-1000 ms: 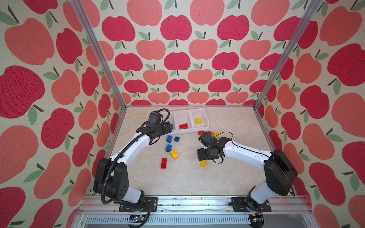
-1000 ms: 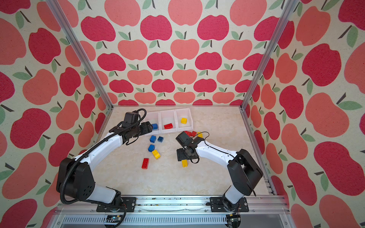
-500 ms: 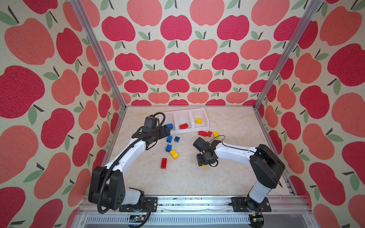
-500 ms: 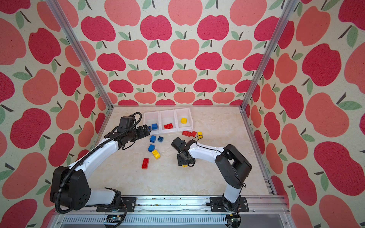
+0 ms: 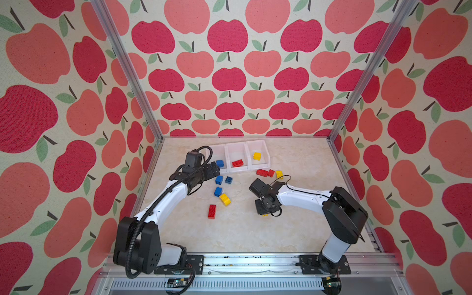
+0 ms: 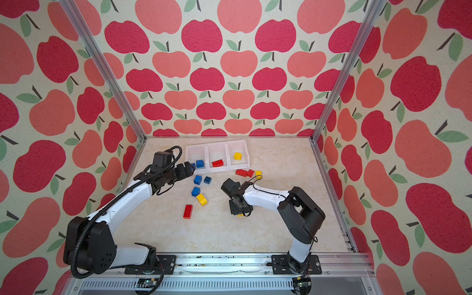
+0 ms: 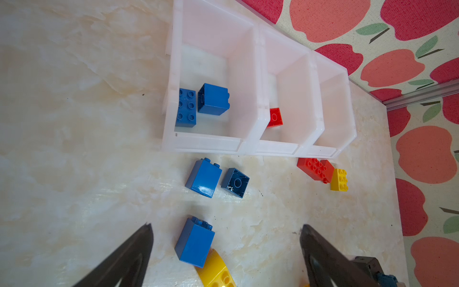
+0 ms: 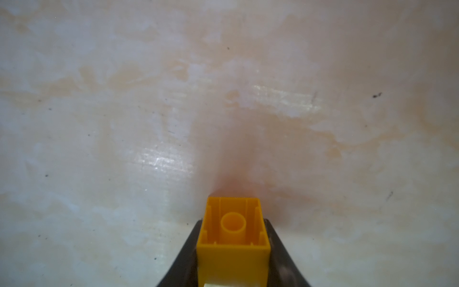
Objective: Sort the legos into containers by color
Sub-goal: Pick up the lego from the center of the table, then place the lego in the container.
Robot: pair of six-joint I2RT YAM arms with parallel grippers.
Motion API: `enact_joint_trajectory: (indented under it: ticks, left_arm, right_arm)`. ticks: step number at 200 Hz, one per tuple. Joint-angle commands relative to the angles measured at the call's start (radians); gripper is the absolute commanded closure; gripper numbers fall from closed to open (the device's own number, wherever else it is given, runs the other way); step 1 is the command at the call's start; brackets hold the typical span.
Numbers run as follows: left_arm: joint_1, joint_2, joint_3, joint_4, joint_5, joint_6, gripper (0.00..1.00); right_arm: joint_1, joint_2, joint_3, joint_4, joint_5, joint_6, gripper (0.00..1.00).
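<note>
My right gripper pinches one yellow lego low over the table; my left gripper is spread beside the three white bins. In total I count five blue legos, four red legos and four yellow.

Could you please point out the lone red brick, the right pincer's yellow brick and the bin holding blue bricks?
lone red brick (image 5: 211, 211): in a top view, studded face.
held yellow brick (image 8: 233, 227): right wrist view, underside tube.
blue-brick bin (image 7: 203, 143): left wrist view, low front wall.

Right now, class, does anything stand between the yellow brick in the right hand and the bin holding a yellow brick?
Only low down: red bricks and a loose yellow brick lie just before that bin. Above them, nothing visible.
</note>
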Motion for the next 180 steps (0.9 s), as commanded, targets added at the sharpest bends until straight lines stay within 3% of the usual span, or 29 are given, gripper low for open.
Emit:
enact_joint_trajectory:
  ticks: [1, 96, 180]
  left_arm:
    - [0.008, -0.028, -0.014, 0.002, 0.012, -0.017, 0.04]
    - [0.01, -0.044, -0.025, -0.008, 0.031, -0.017, 0.01]
    - [0.008, -0.065, -0.054, -0.001, 0.04, -0.04, 0.01]
  right_arm:
    - [0.008, -0.032, 0.031, -0.055, 0.03, 0.01, 0.7]
    - [-0.127, -0.098, 0.178, -0.075, 0.072, -0.129, 0.71]
    - [-0.293, 0.054, 0.453, -0.042, 0.075, -0.313, 0.71]
